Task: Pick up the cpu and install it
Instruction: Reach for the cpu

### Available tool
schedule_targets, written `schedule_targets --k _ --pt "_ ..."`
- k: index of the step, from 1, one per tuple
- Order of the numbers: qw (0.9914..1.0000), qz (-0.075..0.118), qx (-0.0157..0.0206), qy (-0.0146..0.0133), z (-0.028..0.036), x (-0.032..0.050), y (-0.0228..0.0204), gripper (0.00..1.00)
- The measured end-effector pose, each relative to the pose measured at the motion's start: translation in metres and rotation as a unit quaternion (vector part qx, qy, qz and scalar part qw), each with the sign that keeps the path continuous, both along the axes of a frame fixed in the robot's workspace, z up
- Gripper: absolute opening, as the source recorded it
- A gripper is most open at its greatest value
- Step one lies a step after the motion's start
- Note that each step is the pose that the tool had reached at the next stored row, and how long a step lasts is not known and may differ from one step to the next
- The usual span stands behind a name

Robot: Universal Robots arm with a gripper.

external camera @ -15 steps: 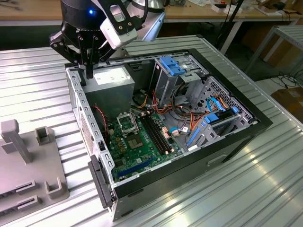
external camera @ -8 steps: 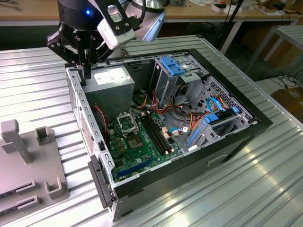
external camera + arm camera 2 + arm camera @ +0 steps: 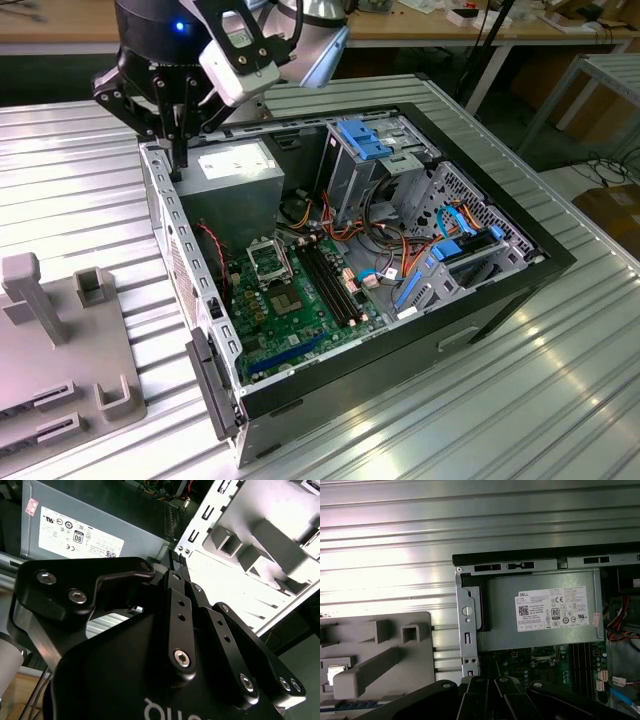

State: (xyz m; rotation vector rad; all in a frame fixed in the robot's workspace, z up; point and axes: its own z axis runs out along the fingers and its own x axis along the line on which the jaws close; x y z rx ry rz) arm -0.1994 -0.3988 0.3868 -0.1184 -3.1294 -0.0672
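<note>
You had the tool hanging over one corner of the open computer case, just above its wall and next to the power supply. Its fingers were drawn together, and I could see nothing between them, so I judged it to be carrying nothing.

As best I could make out in the first wrist view, the cpu was the small pale square lying in a recess of the grey fixture tray. That tray sat on the ribbed worktop beside the case, well apart from the tool. On the green board, the black-framed socket looked empty.

By my reading, you had none of the task done. The chip was not yet picked up, so both the grasp and the seating in the socket were left.
</note>
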Motion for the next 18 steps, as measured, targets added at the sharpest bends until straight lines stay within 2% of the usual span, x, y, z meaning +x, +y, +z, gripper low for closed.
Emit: schedule_targets --k 18 --pt "1.00000 0.000 0.0000 0.0025 -0.0008 -0.0114 0.0000 0.11"
